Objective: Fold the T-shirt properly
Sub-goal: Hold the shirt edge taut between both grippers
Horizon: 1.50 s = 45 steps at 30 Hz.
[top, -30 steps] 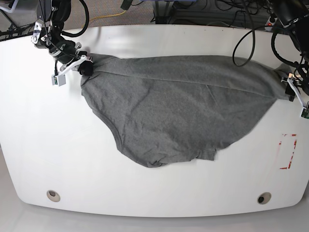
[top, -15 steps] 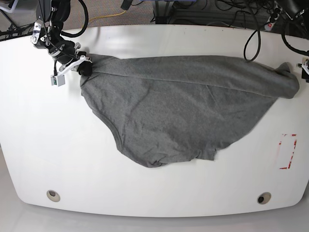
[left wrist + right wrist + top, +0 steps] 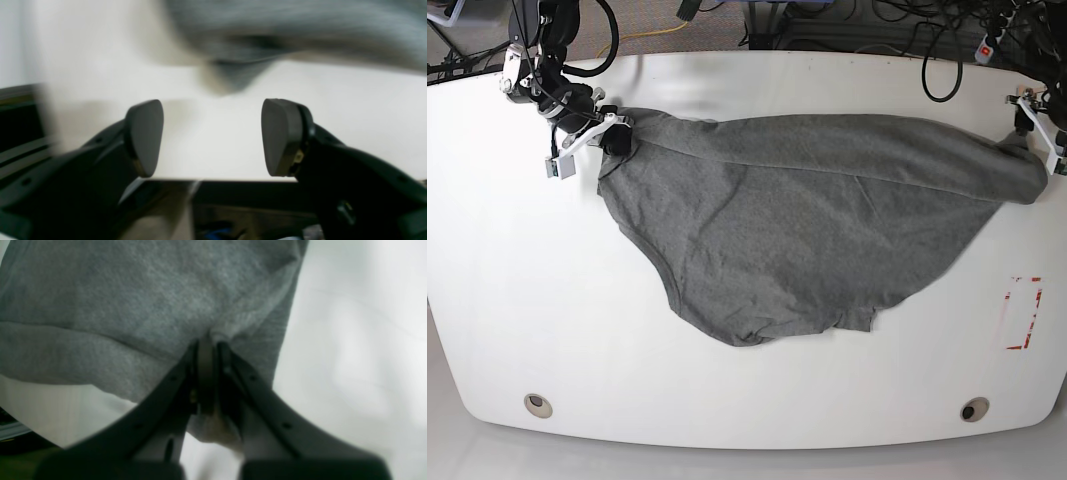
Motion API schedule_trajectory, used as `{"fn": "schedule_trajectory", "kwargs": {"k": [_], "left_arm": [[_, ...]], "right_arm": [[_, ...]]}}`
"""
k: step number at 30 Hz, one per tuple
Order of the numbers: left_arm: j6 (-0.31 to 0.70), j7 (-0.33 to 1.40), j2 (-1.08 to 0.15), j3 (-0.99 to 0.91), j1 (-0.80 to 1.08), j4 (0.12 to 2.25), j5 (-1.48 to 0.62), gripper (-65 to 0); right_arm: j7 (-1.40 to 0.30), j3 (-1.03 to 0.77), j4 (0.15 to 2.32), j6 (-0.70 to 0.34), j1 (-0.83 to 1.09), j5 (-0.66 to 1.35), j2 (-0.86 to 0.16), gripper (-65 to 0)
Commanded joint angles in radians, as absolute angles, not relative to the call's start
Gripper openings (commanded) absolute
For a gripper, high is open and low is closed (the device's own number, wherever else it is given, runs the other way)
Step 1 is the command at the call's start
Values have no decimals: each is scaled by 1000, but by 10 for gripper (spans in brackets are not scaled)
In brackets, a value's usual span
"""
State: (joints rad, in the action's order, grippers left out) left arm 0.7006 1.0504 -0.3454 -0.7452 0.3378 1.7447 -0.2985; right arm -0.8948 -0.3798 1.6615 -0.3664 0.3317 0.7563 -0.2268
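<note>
The grey T-shirt lies spread over the far half of the white surface, reaching almost from one side to the other, with a long fold line running along its far edge and its rounded lower part sagging toward the near side. Soft wrinkles cross the cloth, and its near edge ends in a short straight hem slightly right of centre. On the left of the base view, the right hand sits at the shirt's far left corner, and the right wrist view shows its two fingers pressed tight together with a pinch of grey cloth bunched between them, so this hand is clamped on the shirt. From that pinch the fabric spreads away over the white top in a broad, softly creased sheet. On the right of the base view, the left hand sits at the shirt's far right tip, close to the edge of the surface. Its wrist view shows the two dark pads standing wide apart with nothing between them; the shirt appears there only as a streaked grey mass beyond the fingertips, and the blur is heavy enough that I cannot say whether the cloth touches either finger. A red-outlined rectangle is marked on the surface near the right edge, apart from the shirt, and two round holes sit near the front corners.
</note>
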Motion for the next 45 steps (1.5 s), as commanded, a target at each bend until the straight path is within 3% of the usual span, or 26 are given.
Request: {"fn": "schedule_trajectory", "kwargs": {"k": [1,9,38,42,45], "left_arm": [[698,1017,-372,-756,338,1722,-294,-222],[698,909,-377,-671,337,1624,-294,-222],[698,812,-403,-576,216,1437,-159,-232],[698,812,-404,-576,216,1438,-157,-382],[698,808,-406,-579,209,1438,-134,-569]], "right_arm": [[-878,-386,1681,-374,326,771,-239,-650],[-878,-387,1681,-374,326,769,-239,-650],[-878,-392,1679,-374,314,769,-222,-650],[-878,-392,1679,-372,303,769,-222,-650],[-878,-394,1679,-372,292,768,-225,-650]]}}
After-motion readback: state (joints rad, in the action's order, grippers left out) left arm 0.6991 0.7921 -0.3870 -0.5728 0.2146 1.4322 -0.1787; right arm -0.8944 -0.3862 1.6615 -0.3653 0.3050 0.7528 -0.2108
